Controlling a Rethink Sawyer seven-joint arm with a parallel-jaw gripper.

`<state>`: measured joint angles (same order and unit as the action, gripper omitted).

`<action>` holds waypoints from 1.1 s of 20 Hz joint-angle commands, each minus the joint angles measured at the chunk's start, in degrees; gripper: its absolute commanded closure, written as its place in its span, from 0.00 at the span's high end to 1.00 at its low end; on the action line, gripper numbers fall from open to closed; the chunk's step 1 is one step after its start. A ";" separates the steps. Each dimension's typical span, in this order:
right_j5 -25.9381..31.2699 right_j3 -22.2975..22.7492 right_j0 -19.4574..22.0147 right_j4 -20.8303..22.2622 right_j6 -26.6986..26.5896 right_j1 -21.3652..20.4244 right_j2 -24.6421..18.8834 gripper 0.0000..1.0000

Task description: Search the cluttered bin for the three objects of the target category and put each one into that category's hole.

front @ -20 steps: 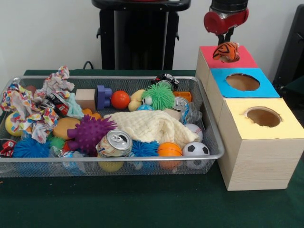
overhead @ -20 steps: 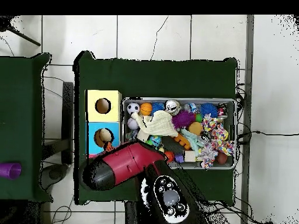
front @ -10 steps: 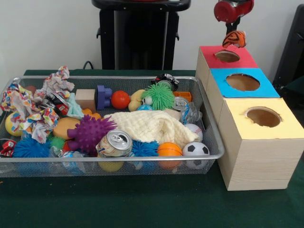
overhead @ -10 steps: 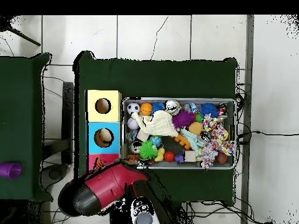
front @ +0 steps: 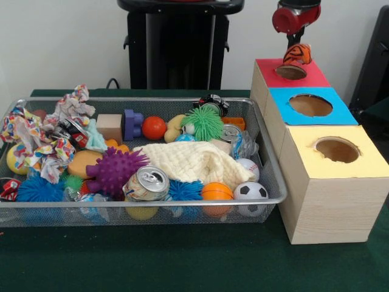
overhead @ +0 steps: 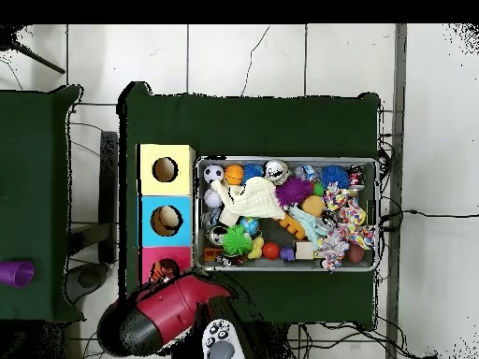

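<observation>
My gripper (front: 295, 47) hangs over the red box (front: 316, 78), shut on a small orange ball with black stripes (front: 298, 55). The ball sits just above the red box's round hole (front: 292, 72), apart from the rim. From overhead, the red arm (overhead: 159, 313) covers the gripper, and the striped ball (overhead: 165, 272) shows over the red box (overhead: 150, 257). The wire bin (front: 270, 176) holds several toys, among them an orange ball (front: 217, 191), a soccer ball (front: 250, 191) and a red ball (front: 154, 127).
A blue box (front: 340, 112) and a yellow box (front: 371, 161), each with a hole, stand in a row in front of the red one. The bin also holds a cream cloth (front: 191, 161), a soda can (front: 146, 183), spiky balls and crumpled paper (front: 36, 146).
The gripper carried the striped ball across to the red box's hole, then came down slightly over it. From overhead, the arm swung off the bin toward the bottom left.
</observation>
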<state>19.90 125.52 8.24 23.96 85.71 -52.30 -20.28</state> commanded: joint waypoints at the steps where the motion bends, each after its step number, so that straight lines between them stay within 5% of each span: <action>1: -4.55 -5.36 -0.44 1.80 9.57 8.61 4.67 0.00; 17: -9.59 -13.83 -6.03 1.00 9.24 16.81 8.35 0.00; 22: -6.50 -16.58 -6.71 0.36 7.44 17.27 8.00 0.00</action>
<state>19.00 122.85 1.21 23.34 85.71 -50.08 -13.13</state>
